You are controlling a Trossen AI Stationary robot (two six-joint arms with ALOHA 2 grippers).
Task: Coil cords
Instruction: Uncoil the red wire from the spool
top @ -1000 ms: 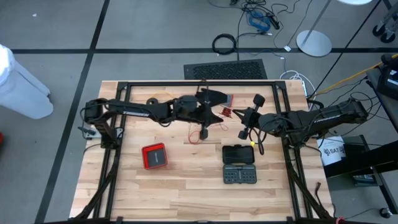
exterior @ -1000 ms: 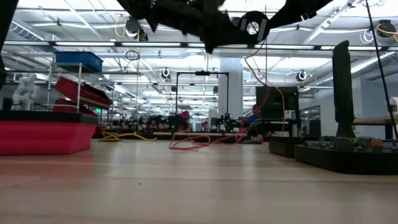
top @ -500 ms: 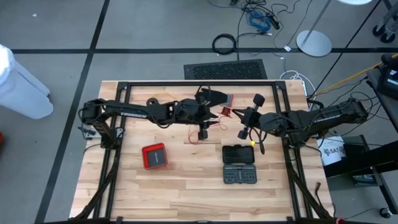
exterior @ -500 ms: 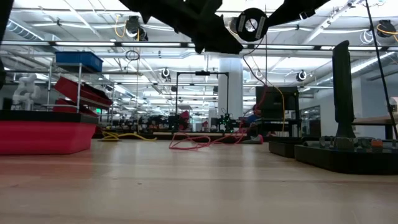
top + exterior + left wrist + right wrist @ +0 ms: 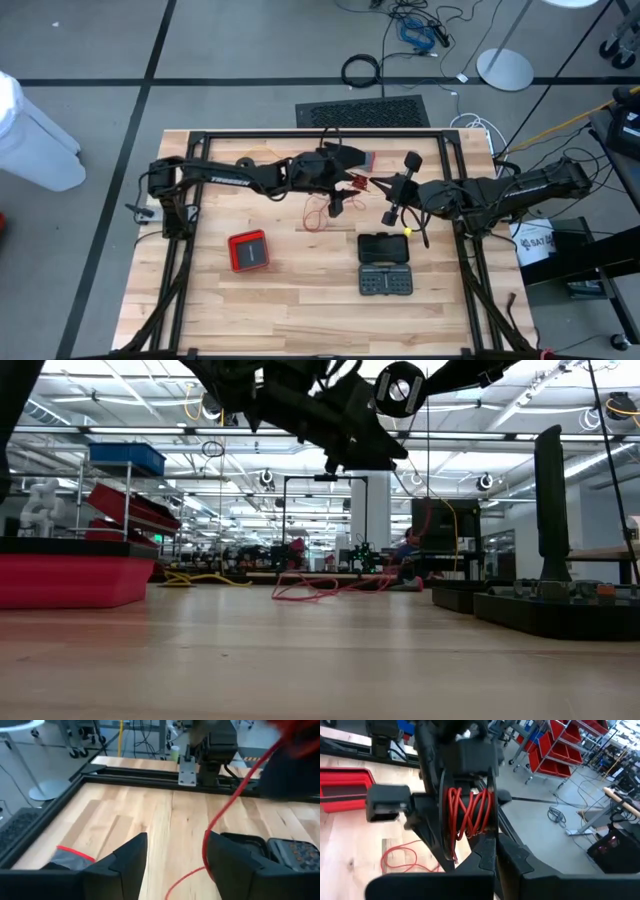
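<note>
Two arms meet over the back middle of the wooden table (image 5: 280,300), the left reaching in from its side and the right from the other. One open black tool case lies just in front of the right arm, and a red box (image 5: 248,250) sits well apart toward the left. The right gripper (image 5: 374,184) is clenched and appears to pinch the edge of a small black spool (image 5: 441,795), held in the air clear of the table. The left gripper (image 5: 172,865) stands released just beside that spool, with nothing between its fingers (image 5: 130,860) except a strand that passes through the gap without being gripped. The cord (image 5: 466,815) is reddish-orange. Several turns of it are wound round the spool. The rest drops to the boards as a loose looped tail (image 5: 320,215) under the two grippers. Judged from this, winding is partly done and a fair length remains to be taken up. The main risk is slack: with the left gripper released, nothing tensions the strand, so the outer turns could spring off the spool or cross over one another. A second risk is a snag, since the tail lies in loops that could tighten into a knot if it is pulled quickly. A third is the spool slipping or twisting in what looks a narrow edge pinch if the strand is tugged sideways. How firmly the spool is seated cannot be told.
</note>
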